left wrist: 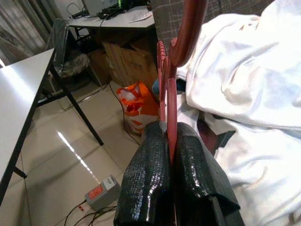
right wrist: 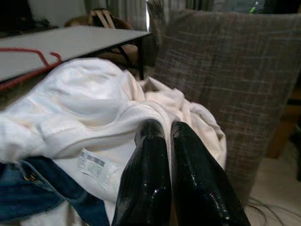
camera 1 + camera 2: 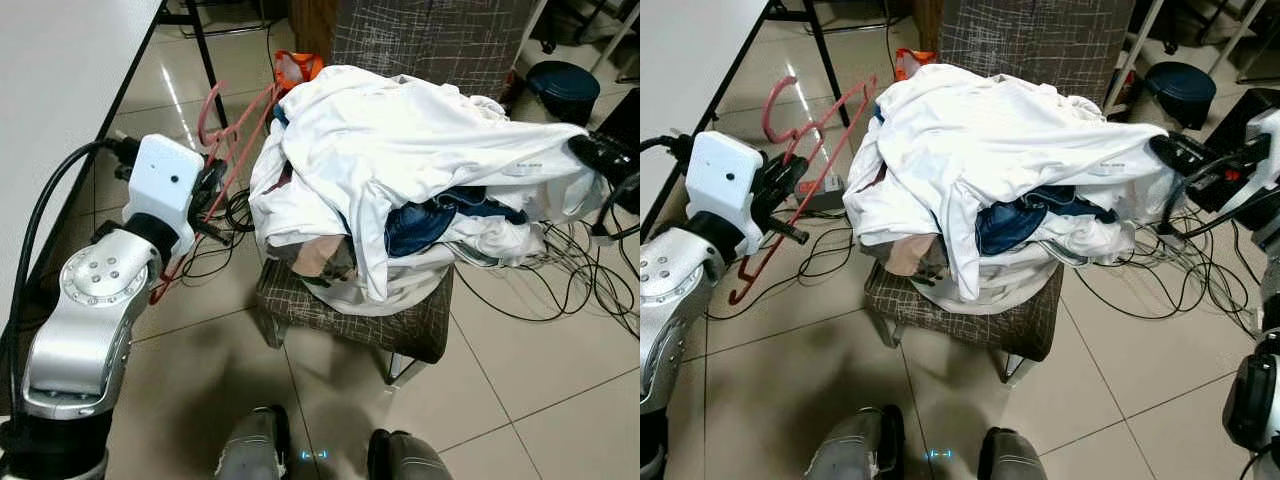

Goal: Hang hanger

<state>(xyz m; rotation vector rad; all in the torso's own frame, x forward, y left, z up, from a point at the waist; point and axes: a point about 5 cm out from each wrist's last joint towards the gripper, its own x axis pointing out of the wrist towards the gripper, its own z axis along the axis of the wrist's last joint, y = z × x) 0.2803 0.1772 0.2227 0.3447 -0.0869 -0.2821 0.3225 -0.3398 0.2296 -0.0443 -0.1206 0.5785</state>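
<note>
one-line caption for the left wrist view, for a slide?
Left hand shut on red hanger beside white clothes piled on a chair.

My left arm point(image 3: 85, 330) is brushed silver with a round screw-studded joint cap, a white boxy wrist housing point(image 3: 165, 180) with a small dark lens, and a thick black cable looping off it. Both grippers end in glossy, textured black fingers point(image 1: 146, 183), and I see two grey rounded feet point(image 3: 255, 445) below.
</note>
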